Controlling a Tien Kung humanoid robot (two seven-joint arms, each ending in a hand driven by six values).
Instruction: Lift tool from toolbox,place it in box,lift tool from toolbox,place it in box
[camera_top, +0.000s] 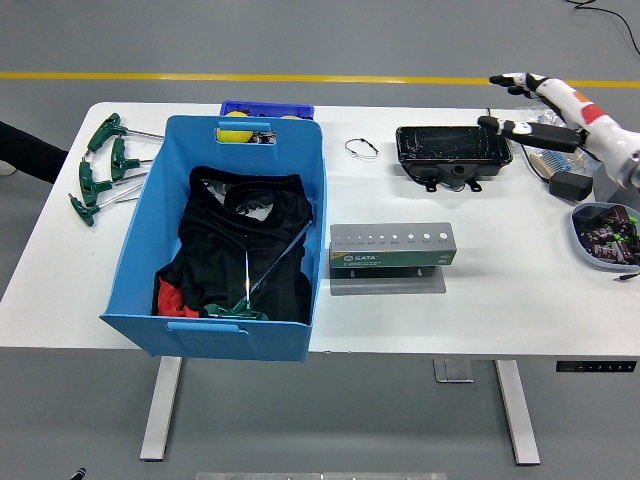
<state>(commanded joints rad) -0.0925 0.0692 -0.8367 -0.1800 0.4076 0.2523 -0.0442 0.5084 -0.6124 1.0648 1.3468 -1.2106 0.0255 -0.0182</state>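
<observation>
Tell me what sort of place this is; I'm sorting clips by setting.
Probably a workshop or robot test lab: a white table on a grey floor with a yellow line, green T-handle tools, a grey tool stand and a blue bin holding dark cloth.
</observation>
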